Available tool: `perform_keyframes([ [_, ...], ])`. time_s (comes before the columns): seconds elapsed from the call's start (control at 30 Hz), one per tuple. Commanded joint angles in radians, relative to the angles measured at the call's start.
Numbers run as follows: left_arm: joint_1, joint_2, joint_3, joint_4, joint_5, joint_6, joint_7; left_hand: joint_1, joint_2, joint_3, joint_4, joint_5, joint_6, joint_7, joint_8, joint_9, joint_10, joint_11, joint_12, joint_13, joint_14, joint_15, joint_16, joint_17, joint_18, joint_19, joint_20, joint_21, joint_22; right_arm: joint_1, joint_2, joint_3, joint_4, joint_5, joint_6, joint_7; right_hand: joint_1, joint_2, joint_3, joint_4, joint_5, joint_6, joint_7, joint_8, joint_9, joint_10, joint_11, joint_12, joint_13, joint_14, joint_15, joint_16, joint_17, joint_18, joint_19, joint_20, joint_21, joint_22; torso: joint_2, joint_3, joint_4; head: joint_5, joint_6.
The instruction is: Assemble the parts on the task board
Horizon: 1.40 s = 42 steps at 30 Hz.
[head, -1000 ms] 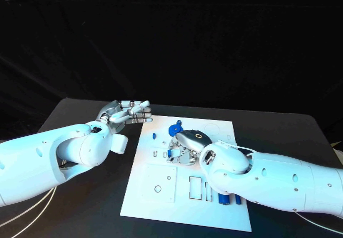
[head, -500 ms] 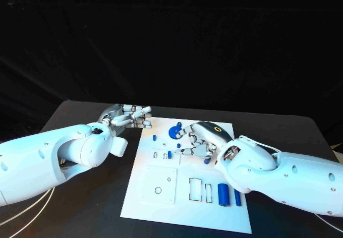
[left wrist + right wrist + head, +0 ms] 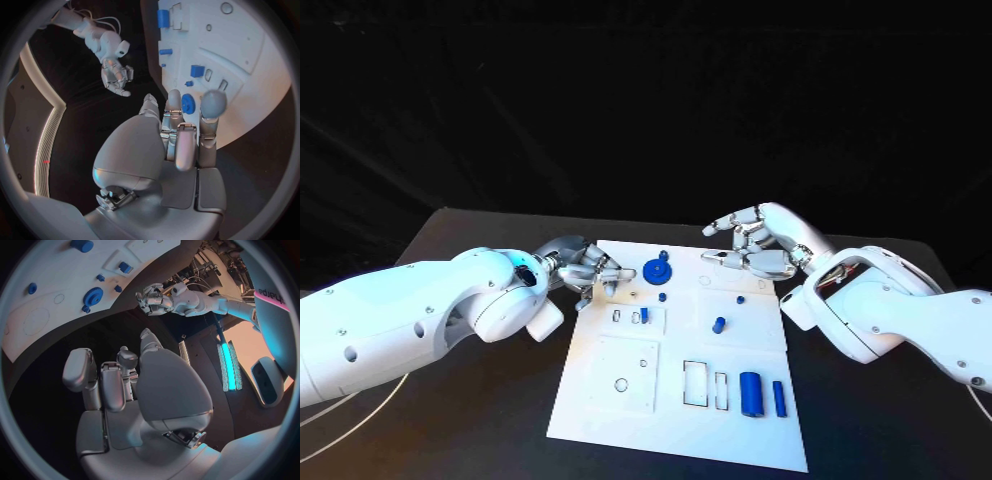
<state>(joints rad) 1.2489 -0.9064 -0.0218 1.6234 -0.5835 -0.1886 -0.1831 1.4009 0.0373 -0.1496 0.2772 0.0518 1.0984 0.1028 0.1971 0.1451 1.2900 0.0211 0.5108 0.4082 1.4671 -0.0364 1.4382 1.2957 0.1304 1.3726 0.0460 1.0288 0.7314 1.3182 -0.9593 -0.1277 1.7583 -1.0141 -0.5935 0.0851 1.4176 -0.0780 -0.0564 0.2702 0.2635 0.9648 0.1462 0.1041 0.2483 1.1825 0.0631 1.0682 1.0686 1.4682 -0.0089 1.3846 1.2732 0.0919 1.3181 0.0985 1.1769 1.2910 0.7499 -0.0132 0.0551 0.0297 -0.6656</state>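
White task board [image 3: 625,400], hands at far corners, near edge unobstructed

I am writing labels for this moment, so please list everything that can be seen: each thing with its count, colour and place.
table: one, black, under everything.
task board: one, white, middle of the table.
gear: one, blue, far part of the board.
long cylinder: one, blue, near right part of the board, thin bar beside it.
small parts: several, blue, mid-board; exact count unclear.
left hand: one, silver, at the board's far left edge, holding nothing visible.
right hand: one, silver, above the board's far right corner, fingers apart, empty.
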Motion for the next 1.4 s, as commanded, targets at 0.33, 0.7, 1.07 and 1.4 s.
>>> perform_keyframes([
  [0.33,0.047,0.103,0.000,-0.017,-0.372,0.218,-0.437,-0.082,0.001,-0.019,0.010,-0.003,-0.027,-0.019,0.094,0.113,-0.034,-0.013,0.513,0.510,0.104,-0.021,0.133,0.275,-0.072,0.095,-0.014,0.381,0.525,0.009,-0.029,0.000,-0.032,0.182,0.013,0.057,0.006,0.011,-0.023,0.001,0.031,-0.003,-0.001,0.007,0.003,-0.046,-0.001,-0.053,-0.058,0.004,-0.002,-0.046,-0.050,0.018,-0.036,0.000,-0.068,-0.042,-0.023,0.0149,-0.0002,0.010,-0.013],
  [0.7,0.059,0.178,-0.002,-0.049,-0.408,0.250,-0.517,-0.127,-0.006,-0.024,0.013,-0.004,-0.068,-0.016,0.151,0.175,-0.075,-0.008,0.549,0.545,0.104,-0.016,0.133,0.275,-0.076,0.103,-0.009,0.402,0.557,0.013,-0.033,0.000,-0.038,0.187,0.013,0.042,0.005,0.015,-0.029,0.003,0.037,-0.005,0.000,0.008,0.004,-0.062,0.000,-0.075,-0.082,-0.002,-0.001,-0.064,-0.070,0.022,-0.046,0.000,-0.093,-0.057,-0.022,0.0182,-0.0044,0.011,-0.019],
  [1.07,0.064,0.235,-0.011,-0.100,-0.440,0.265,-0.540,-0.176,-0.002,-0.054,0.014,-0.003,-0.094,-0.024,0.215,0.236,-0.043,-0.014,0.642,0.638,0.104,-0.019,0.133,0.275,-0.083,0.111,-0.011,0.427,0.599,0.014,-0.030,0.000,-0.042,0.179,0.010,0.023,0.008,0.017,-0.031,0.003,0.045,-0.005,-0.001,0.009,0.005,-0.062,-0.001,-0.077,-0.087,-0.003,-0.002,-0.068,-0.073,0.023,-0.047,0.000,-0.100,-0.061,-0.021,0.0157,-0.0030,0.008,-0.028],
  [1.4,0.063,0.272,-0.016,-0.146,-0.434,0.289,-0.544,-0.180,0.001,-0.059,0.014,-0.003,-0.100,-0.024,0.225,0.247,-0.042,-0.014,0.649,0.644,0.104,-0.019,0.133,0.275,-0.084,0.112,-0.011,0.431,0.605,0.014,-0.027,0.000,-0.045,0.176,0.007,0.021,0.011,0.018,-0.032,0.002,0.046,-0.005,-0.001,0.010,0.005,-0.064,-0.001,-0.080,-0.091,-0.004,-0.002,-0.073,-0.079,0.024,-0.051,0.000,-0.108,-0.067,-0.016,0.0155,-0.0049,0.007,-0.034],
])
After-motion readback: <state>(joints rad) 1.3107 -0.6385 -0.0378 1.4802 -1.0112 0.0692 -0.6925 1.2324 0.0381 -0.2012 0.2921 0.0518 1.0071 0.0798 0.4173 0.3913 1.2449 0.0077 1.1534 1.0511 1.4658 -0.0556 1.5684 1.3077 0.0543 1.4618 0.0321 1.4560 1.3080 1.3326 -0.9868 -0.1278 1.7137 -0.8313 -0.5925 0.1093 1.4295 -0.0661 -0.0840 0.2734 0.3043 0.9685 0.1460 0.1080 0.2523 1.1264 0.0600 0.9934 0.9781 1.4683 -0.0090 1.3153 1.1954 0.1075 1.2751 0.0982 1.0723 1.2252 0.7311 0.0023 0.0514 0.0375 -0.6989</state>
